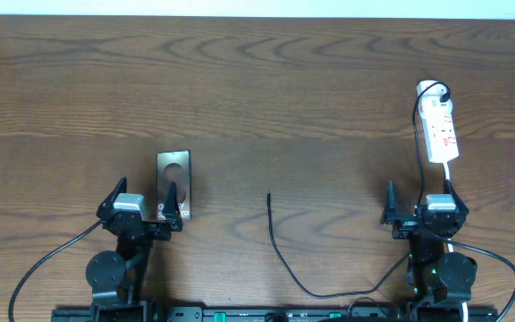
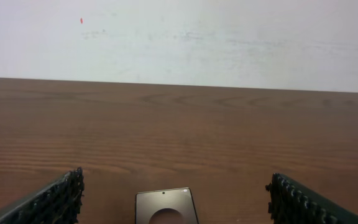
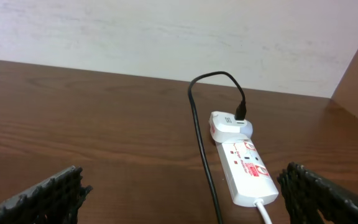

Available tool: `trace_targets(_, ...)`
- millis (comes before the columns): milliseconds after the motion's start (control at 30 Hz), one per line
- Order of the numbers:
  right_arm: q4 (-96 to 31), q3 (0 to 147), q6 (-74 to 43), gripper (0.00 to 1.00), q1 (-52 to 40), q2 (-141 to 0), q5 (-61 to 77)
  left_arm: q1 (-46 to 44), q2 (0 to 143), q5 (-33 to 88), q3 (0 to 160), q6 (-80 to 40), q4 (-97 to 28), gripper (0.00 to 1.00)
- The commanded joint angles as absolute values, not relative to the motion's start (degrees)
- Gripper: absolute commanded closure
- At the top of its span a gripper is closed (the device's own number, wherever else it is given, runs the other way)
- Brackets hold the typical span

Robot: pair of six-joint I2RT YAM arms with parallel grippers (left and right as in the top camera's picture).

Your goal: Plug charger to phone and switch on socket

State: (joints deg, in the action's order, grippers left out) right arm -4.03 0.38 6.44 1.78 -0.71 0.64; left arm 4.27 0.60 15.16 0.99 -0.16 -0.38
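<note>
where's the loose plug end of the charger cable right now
In the overhead view, the plug tip lies on the table near the middle, right of the phone and well left of the socket.

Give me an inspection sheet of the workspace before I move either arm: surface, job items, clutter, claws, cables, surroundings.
Surface: brown wood-grain table.
Job's things: phone lies flat by the left claw, not gripped; charger tip lies loose mid-table, apart from the phone; socket sits far right, ahead of the right claw, with a white adapter plugged into its far end.
Clutter: nothing seen.
Claws: both open and empty.
Cables: charger cable loops along the near edge, then runs up to the adapter; white cord leaves the socket's near end.
Surroundings: pale wall behind the table.
</note>
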Motion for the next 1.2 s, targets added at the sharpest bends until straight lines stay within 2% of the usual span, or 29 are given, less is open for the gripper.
trace_targets(0,-4.3,0.3,6.0,0.01,1.5,-0.4,1.0,4.1,0.2,17.3,0.3,-0.3,-2.7,0.07)
trace_targets(1067,-4.3,0.3,6.0,0.01,1.5,-0.4,1.0,4.1,0.2,17.3,0.3,-0.2,-2.7,0.07)
trace_targets(1167,-4.3,0.3,6.0,0.01,1.5,-0.4,1.0,4.1,0.2,14.5,0.3,0.4,-2.8,0.07)
